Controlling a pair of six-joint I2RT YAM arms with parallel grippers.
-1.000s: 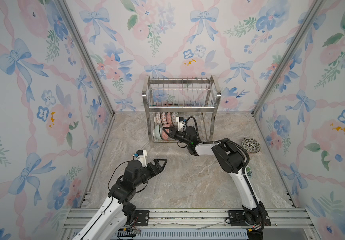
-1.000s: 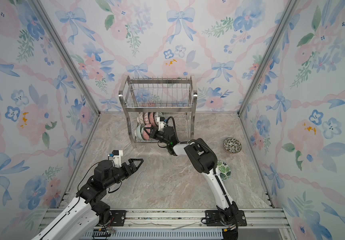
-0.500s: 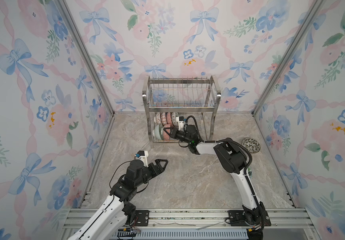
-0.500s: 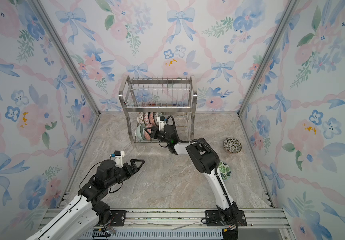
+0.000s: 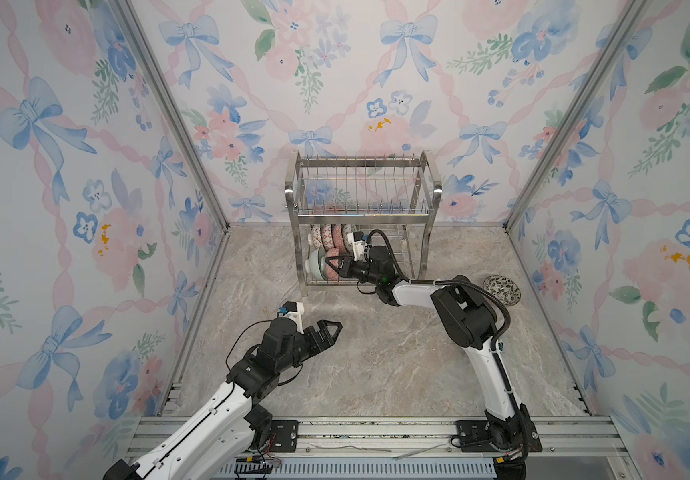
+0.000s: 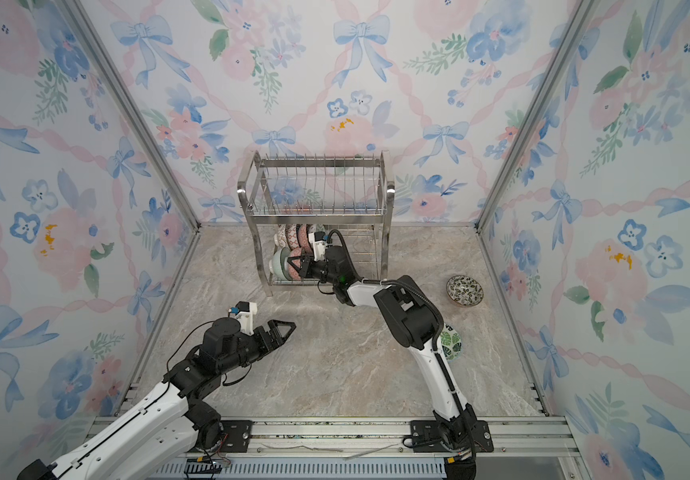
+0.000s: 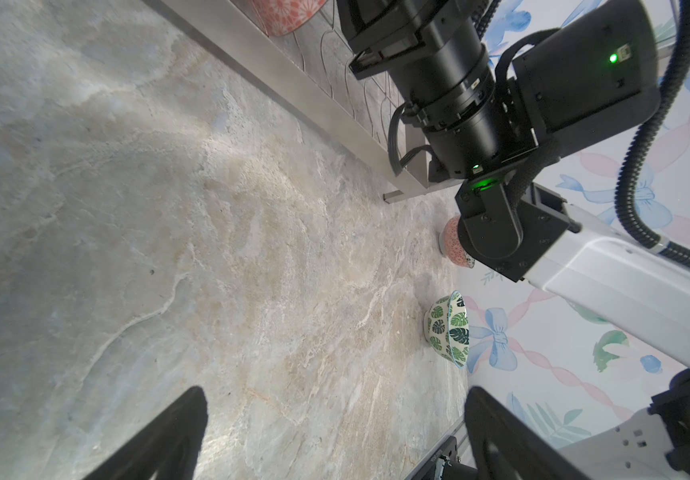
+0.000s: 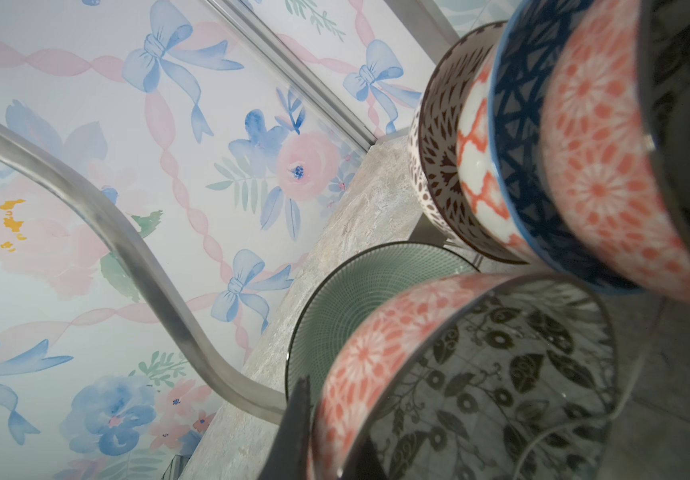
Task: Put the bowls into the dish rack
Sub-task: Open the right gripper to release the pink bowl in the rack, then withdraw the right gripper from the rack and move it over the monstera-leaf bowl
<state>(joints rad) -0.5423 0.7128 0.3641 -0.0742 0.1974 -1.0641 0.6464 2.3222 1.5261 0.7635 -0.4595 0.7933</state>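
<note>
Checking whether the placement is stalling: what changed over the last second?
The right gripper, shut on the pink flowered bowl's rim, held it in place in the dish rack's lower tier, beside the pale green bowl. The open left gripper crept slightly rightward. The racked bowls and the black-white leafy bowl on the table stayed put.

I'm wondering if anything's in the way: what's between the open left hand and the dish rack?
Nothing. Only bare marble tabletop separates the left hand from the dish rack, as both top views show.
</note>
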